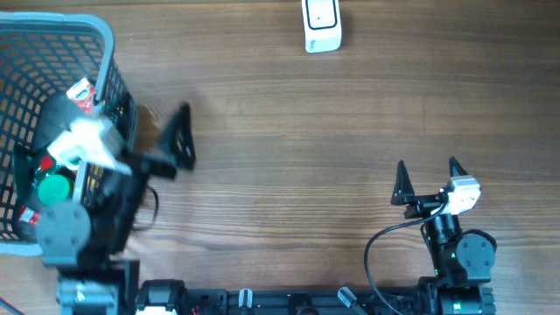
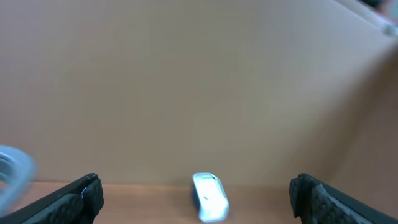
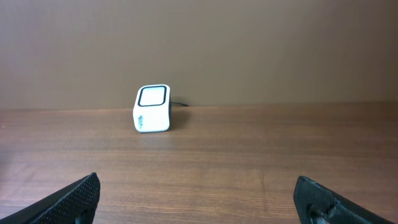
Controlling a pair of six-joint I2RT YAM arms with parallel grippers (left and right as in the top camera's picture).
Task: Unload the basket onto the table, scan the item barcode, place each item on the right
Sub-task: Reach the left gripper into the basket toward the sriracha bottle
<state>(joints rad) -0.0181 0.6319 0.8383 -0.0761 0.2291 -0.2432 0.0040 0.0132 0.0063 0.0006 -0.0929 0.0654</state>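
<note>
The task is judged to be at its very start: nothing has been picked up yet, and no barcode has been shown to the reader.

The left gripper [image 1: 181,138] is seen with its jaws spread wide and nothing between them. It hangs just beside the right wall of the grey plastic mesh basket [image 1: 107,35], over the brown wooden table [image 1: 280,114]. The right gripper [image 1: 427,166] is also fully spread and empty, near the front edge of the table and well apart from the basket.

The white box-shaped barcode scanner [image 1: 322,24] stands at the far edge of the table. In the right wrist view its pale, black-framed window [image 3: 153,96] is turned toward the arms.

The goods to be scanned are lying inside the basket, at the left side of the table. Only parts are visible, because the left arm covers much of them: a round green lid [image 1: 54,186] and a red and white package [image 1: 81,94]. Their full shape cannot be told, and no barcode can be made out.

What is left, by this judgement, is everything: one item must be taken out of the basket, its barcode must be found, and it must be held before the scanner window.
</note>
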